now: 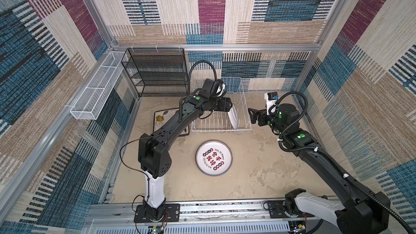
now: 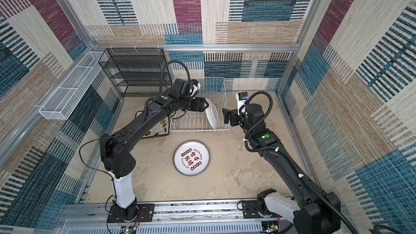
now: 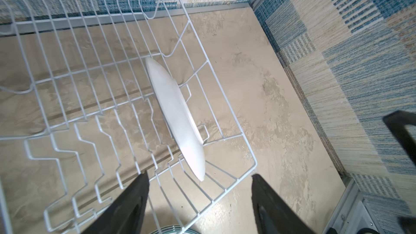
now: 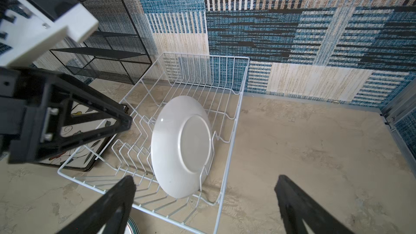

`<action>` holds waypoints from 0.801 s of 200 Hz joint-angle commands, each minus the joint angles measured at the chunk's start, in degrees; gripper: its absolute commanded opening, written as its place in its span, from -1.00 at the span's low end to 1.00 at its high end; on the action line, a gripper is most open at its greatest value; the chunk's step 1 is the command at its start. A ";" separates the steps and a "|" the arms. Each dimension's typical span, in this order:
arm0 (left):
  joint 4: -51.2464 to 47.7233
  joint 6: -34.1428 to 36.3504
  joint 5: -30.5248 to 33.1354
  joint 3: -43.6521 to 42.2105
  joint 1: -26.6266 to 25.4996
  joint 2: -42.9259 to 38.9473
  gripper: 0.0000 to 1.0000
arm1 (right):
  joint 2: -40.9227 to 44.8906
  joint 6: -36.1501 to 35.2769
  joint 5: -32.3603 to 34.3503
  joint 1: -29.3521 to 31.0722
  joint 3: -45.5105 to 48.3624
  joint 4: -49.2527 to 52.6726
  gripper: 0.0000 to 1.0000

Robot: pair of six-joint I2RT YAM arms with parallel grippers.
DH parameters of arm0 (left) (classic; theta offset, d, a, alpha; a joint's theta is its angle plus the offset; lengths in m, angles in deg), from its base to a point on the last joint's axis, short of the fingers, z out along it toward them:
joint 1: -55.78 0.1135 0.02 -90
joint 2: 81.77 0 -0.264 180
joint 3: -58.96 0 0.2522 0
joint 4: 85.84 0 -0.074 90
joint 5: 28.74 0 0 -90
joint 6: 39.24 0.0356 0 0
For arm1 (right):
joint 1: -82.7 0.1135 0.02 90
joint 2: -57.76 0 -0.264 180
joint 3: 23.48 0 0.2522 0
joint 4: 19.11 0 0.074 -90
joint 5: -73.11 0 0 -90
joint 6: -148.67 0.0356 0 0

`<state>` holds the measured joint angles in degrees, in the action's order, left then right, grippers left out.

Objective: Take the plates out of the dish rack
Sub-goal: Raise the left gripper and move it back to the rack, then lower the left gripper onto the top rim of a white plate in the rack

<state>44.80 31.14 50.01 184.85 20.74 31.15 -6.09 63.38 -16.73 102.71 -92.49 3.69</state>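
The round white plate (image 2: pixel 212 113) stands on edge at the dish rack's (image 2: pixel 198 129) right end, rim aligned with the gap between the spread, empty left fingers (image 3: pixel 135 199), nearer than the spread right fingers (image 4: pixel 299 203).

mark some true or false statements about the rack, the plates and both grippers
1. One white plate stands on edge in the dish rack. True.
2. The left gripper is shut on that plate. False: its jaws are open and hold nothing.
3. A round printed plate lies face up on the table in front of the rack. True.
4. The square flowered plate stands in the rack. False: it lies on the table beside the rack.
5. The right gripper is open and empty. True.
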 commanded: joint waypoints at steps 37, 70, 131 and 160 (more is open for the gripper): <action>-5.03 -2.92 0.43 5.66 -1.50 7.85 0.42 | 1.14 0.60 0.19 0.03 0.31 -0.56 0.99; -5.44 -4.63 -0.52 7.18 -1.50 10.75 0.29 | 1.47 0.56 -0.15 0.05 0.90 -1.28 0.99; -4.71 -7.88 -2.21 8.54 -1.49 13.58 -0.15 | 1.72 0.83 -0.52 0.04 0.93 -1.21 0.99; -3.28 -10.40 -2.20 7.52 -1.51 13.62 -0.35 | 2.45 0.72 -0.39 0.11 1.21 -0.97 0.99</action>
<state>40.04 23.69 48.39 192.88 19.25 44.64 -4.43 63.76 -16.94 102.71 -91.59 3.95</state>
